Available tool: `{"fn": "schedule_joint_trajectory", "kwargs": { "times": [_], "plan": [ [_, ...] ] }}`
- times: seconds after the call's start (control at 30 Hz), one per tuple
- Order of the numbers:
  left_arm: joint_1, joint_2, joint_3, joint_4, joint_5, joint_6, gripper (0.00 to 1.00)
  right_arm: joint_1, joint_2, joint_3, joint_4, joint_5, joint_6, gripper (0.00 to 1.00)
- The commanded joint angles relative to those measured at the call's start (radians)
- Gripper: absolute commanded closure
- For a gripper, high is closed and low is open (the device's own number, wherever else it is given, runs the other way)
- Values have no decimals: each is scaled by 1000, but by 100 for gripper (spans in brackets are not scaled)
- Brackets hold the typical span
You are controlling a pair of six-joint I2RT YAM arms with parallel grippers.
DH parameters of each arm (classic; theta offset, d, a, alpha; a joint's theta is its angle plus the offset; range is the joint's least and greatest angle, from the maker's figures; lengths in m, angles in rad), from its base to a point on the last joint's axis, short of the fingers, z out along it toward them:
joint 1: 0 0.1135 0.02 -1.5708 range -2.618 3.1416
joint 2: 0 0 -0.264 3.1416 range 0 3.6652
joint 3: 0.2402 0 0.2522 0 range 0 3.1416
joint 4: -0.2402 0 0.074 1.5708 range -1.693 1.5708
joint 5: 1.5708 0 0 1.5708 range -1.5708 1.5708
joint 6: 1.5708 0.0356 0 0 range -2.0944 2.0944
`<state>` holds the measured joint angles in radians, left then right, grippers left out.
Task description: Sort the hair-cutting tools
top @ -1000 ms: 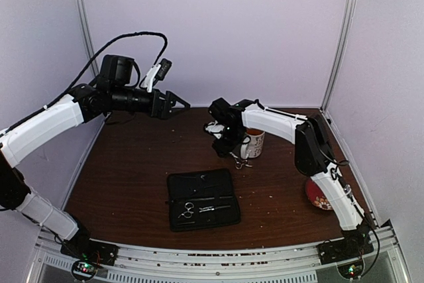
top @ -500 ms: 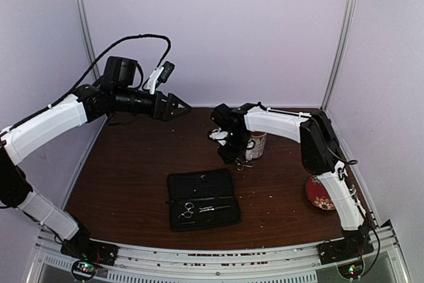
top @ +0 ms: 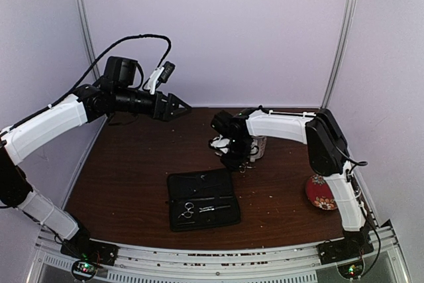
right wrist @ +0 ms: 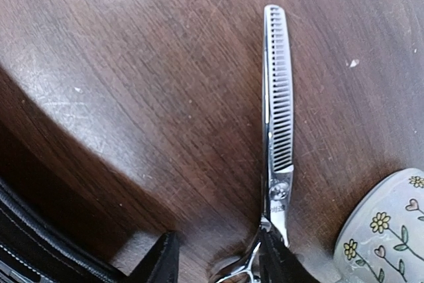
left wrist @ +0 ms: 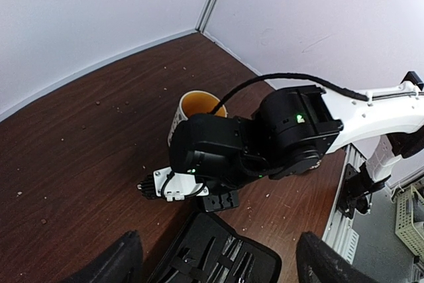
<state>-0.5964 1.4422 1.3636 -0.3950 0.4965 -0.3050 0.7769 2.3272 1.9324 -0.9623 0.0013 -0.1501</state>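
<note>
Right hand (right wrist: 218,264) is still part open around the ring-handle end of the thinning scissors (right wrist: 277,130), toothed blade pointing away, just beside the mug (right wrist: 391,230) and low over the table (right wrist: 132,64). I can't tell if the tip touches. Holding by the handles leaves the blade free to slide into a slot, I'd say. The black case (top: 202,198) lies open near the mug, towards the arm bases, with the second scissors (top: 185,211) already lying in it. Left hand (top: 177,105) hovers well apart from the mug, fingers spread, empty, apparently staying clear.
</note>
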Motion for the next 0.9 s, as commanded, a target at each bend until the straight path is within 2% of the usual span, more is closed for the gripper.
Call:
{"fn": "schedule_joint_trajectory", "kwargs": {
  "times": [0.0,0.47,0.87],
  "plan": [
    [2,9,22,39,21,11,19,0,-51,-17,7,34,1,61],
    [2,18,26,39,40,4,21,36,-177,-203,63,64,-13,62],
    [2,30,25,44,60,-4,21,20,-92,-154,41,37,10,62]
  ]
}}
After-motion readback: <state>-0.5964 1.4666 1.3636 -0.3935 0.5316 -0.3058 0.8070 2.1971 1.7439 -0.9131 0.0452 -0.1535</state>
